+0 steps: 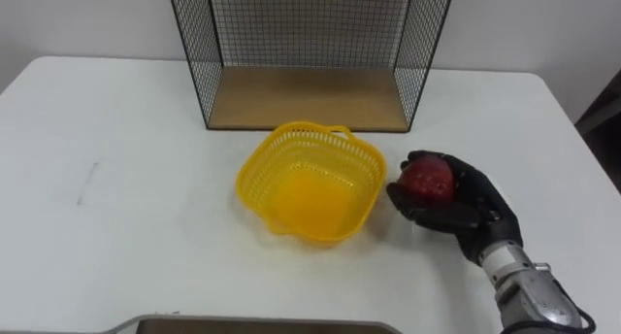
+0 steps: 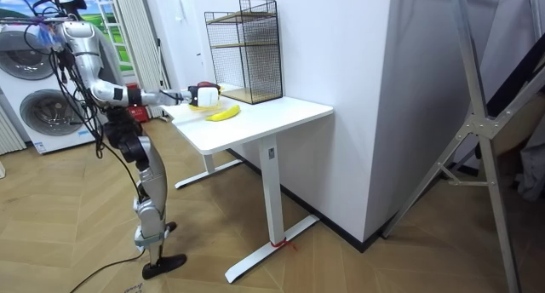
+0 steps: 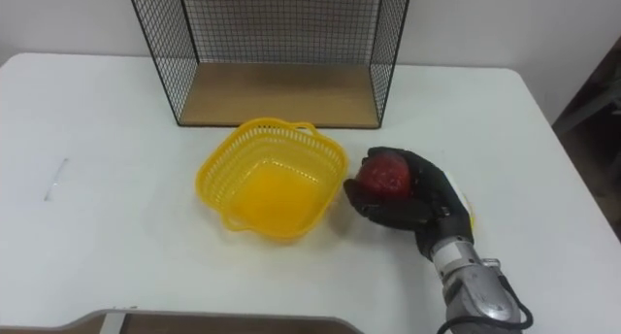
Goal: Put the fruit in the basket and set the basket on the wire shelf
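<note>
— On the white table point(image 1: 116, 227), what lies where?

— A yellow mesh basket point(image 1: 260, 179) sits near the middle, upright and with nothing in it. Behind it, at the far edge by the wall, stands the black wire shelf point(image 1: 201, 62), with a wooden board for its floor.

— And the fruit?

— A red fruit point(image 1: 427, 179), round, is outside the basket, just to its right. The right robot hand point(image 1: 466, 213), in a black glove, has its fingers and thumb curled round it from below and behind, so the top of the fruit shows.

— Is it touching the basket?

— Close beside the rim, with a narrow gap. The fruit is lifted off the table.

— Where does the robot stand?

— At the end of the table on the room view's left, upright, its right arm stretched out over the tabletop, a washing machine point(image 2: 43, 106) behind it.
</note>
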